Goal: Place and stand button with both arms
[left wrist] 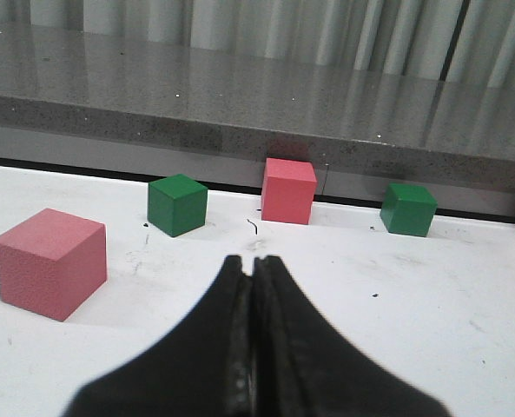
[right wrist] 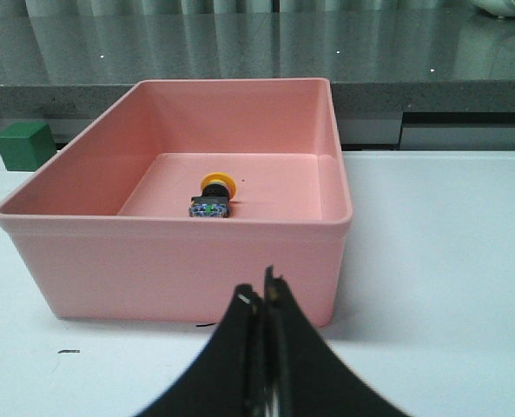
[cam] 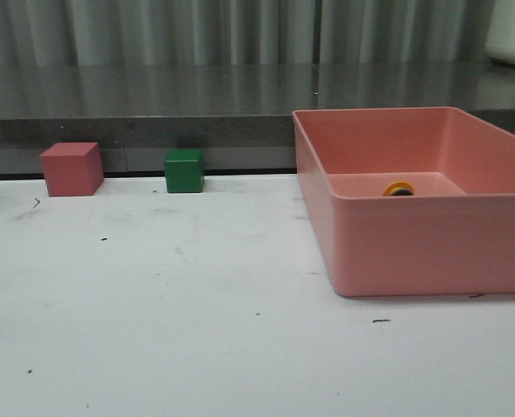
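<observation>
The button (right wrist: pixel 212 196) lies on its side on the floor of a pink bin (right wrist: pixel 179 252), its yellow cap pointing toward the far wall and its black base with bluish contacts toward the camera. In the front view only its yellow cap (cam: pixel 399 188) shows over the bin's near wall (cam: pixel 431 248). My right gripper (right wrist: pixel 259 291) is shut and empty, outside the bin, in front of its near wall. My left gripper (left wrist: pixel 252 263) is shut and empty over the white table, short of the cubes. Neither arm shows in the front view.
In the left wrist view, a pink cube (left wrist: pixel 49 261) sits near left, a green cube (left wrist: pixel 177 204), a second pink cube (left wrist: pixel 288 190) and a second green cube (left wrist: pixel 408 208) farther back. A grey ledge (cam: pixel 153 109) runs behind the table. Front view shows a pink cube (cam: pixel 71 168) and green cube (cam: pixel 184 170).
</observation>
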Available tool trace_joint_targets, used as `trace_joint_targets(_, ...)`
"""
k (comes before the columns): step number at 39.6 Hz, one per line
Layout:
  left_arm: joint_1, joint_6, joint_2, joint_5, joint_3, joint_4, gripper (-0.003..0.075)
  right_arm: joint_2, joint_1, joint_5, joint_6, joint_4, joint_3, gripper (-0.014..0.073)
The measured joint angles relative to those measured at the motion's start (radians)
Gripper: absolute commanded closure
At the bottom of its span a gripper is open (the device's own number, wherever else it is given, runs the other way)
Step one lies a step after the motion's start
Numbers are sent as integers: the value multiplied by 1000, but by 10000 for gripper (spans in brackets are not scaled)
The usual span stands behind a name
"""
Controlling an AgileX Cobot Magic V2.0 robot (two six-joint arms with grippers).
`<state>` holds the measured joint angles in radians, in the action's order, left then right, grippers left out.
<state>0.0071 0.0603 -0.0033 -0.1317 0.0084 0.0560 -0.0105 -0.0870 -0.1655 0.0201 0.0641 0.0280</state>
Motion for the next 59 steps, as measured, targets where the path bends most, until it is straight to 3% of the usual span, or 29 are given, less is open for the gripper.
trace_joint_targets(45, 0, 0, 0, 0, 0, 0, 740, 0, 0, 0, 0, 0, 0, 655)
trace_joint_targets(50, 0, 0, 0, 38, 0, 0, 740, 0, 0, 7, 0, 0, 0, 655)
trace_joint_targets(59, 0, 0, 0, 226, -11, 0, 740, 0, 0, 113, 0, 0, -11, 655)
